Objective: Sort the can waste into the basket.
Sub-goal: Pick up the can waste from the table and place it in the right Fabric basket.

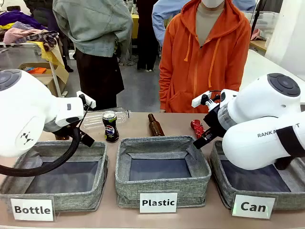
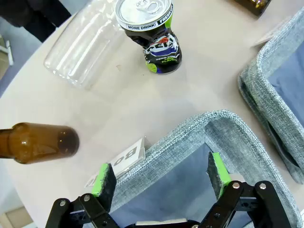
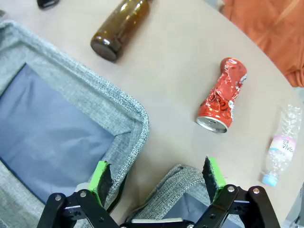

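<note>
A dented black-blue Pepsi can (image 1: 110, 126) (image 2: 154, 38) stands upright on the table behind the left basket. A crushed red can (image 1: 197, 128) (image 3: 222, 95) lies on its side near the far edge. The grey basket labelled "Can" (image 1: 220, 183) sits at the front right; its far left corner (image 3: 178, 178) shows between my right fingers. My left gripper (image 1: 86, 139) (image 2: 159, 178) hangs open and empty over the "Bottle" basket's corner. My right gripper (image 1: 203, 140) (image 3: 156, 178) is open and empty, above the gap between the "Plastic" and "Can" baskets, short of the red can.
The baskets labelled "Bottle" (image 1: 97, 183) and "Plastic" (image 1: 162, 183) sit left and centre. A brown bottle (image 1: 155, 125) (image 3: 118, 28) lies mid-table, another (image 2: 38, 142) at the left. A clear bottle (image 1: 102, 118) (image 2: 80, 45) lies by the Pepsi can, a small one (image 3: 282, 147) beyond the red can. A person in orange stands opposite.
</note>
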You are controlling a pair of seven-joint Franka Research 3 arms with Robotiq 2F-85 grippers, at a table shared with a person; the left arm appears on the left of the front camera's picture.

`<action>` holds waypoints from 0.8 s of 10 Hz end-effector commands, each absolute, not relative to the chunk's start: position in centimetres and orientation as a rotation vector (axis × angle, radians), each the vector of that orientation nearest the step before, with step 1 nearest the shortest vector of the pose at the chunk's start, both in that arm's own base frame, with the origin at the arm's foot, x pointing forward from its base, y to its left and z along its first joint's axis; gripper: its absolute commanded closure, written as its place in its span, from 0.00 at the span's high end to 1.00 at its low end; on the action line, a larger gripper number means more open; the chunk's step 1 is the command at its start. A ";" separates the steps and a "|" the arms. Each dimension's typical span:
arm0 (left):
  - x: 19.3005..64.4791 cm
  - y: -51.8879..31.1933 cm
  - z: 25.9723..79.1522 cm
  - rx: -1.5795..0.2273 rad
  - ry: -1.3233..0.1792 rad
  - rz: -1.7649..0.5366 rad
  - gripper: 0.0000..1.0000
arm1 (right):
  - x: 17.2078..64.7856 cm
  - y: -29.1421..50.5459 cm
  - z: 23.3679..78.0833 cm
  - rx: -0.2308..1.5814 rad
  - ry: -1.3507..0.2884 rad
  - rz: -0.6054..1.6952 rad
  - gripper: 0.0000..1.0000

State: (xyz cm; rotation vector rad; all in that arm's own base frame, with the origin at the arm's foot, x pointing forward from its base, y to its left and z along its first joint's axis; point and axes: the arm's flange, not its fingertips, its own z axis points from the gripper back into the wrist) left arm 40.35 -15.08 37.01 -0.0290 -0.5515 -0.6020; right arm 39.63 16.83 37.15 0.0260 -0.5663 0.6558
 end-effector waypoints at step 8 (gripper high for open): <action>40.4 -15.1 37.0 -0.029 -0.552 -0.602 1.00 | 39.6 16.8 37.2 0.026 -0.566 0.656 1.00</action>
